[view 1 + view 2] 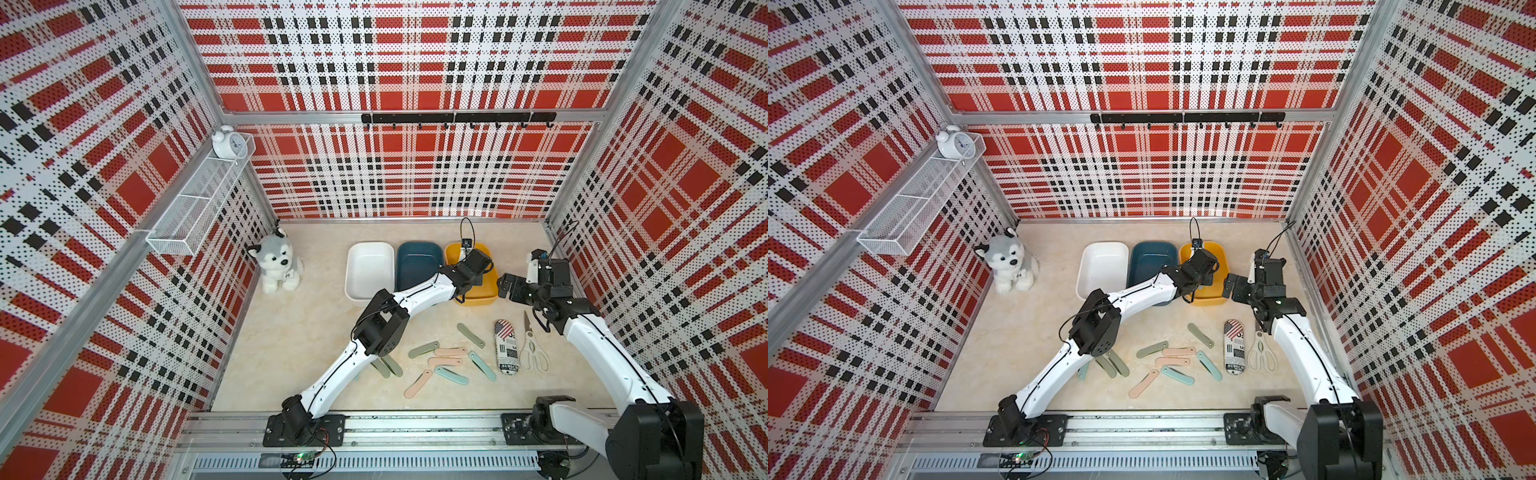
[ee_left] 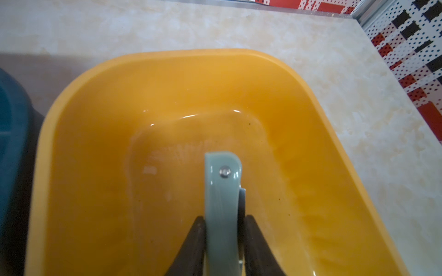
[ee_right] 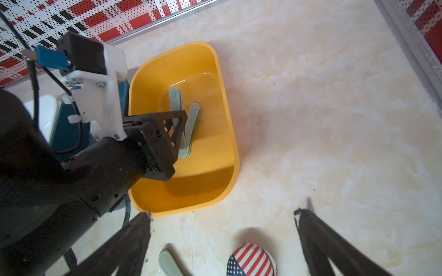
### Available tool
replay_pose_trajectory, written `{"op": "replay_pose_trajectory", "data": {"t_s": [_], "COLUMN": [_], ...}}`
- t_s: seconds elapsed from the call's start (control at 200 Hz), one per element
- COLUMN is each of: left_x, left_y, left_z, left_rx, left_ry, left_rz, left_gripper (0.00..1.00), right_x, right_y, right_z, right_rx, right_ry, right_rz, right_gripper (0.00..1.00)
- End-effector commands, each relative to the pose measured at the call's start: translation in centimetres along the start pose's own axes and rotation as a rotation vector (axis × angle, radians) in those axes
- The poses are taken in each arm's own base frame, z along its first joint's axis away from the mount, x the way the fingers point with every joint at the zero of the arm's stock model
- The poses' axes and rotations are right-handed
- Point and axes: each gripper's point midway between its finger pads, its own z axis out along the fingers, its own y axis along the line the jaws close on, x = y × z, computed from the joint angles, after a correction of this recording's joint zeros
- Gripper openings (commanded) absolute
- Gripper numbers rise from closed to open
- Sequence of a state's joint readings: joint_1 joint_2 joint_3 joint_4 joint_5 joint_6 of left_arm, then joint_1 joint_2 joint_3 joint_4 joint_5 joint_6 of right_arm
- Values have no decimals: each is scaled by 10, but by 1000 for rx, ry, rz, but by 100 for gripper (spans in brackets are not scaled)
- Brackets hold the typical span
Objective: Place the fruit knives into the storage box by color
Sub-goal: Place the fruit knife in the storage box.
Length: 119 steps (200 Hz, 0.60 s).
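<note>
In both top views, the left hand (image 1: pixel 478 275) reaches into the yellow box (image 1: pixel 487 301); loose knives (image 1: pixel 445 361) lie on the counter (image 1: pixel 291 332). In the left wrist view, its fingers (image 2: pixel 193 241) clamp a green knife (image 2: pixel 222 191) over the box floor. In the right wrist view, the right hand (image 3: pixel 223 212) stands wide open, empty; two green knives (image 3: pixel 174 95) show inside the box.

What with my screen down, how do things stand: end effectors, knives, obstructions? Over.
Left end effector shut on green knife, down in yellow bin. Right end effector open, empty, beside bin. More knives loose on table; scissors, pouch beside them, not blocking.
</note>
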<state>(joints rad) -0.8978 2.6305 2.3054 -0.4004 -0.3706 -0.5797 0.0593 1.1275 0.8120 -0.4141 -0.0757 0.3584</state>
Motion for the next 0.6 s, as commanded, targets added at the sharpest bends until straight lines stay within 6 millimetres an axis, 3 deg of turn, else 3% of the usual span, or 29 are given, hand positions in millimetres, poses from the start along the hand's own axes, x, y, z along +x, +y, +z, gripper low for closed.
{"op": "replay_pose_trajectory", "data": {"t_s": [0.0,0.13,0.316,0.406,0.501,0.591], "left_x": [1,-10,-44,-67,-91,-103], "left_y": [2,-2,-15,-24,-29,-24], "left_z": [6,-2,-33,-66,-114,-153], "left_rx": [3,24,71,114,143,154], "left_ry": [-10,-21,-61,-82,-122,-146], "left_rz": [0,-5,-39,-70,-89,-104], "left_gripper": [34,40,60,69,79,91], "right_x": [7,15,34,48,67,81], "right_y": [5,8,19,29,40,61], "right_z": [-4,-7,-17,-23,-27,-27], "right_rx": [-15,-23,-36,-53,-39,-61], "right_ry": [13,32,74,93,112,142], "right_rz": [-3,-12,-50,-63,-119,-175], "right_gripper": [100,100,100,100,99,89]}}
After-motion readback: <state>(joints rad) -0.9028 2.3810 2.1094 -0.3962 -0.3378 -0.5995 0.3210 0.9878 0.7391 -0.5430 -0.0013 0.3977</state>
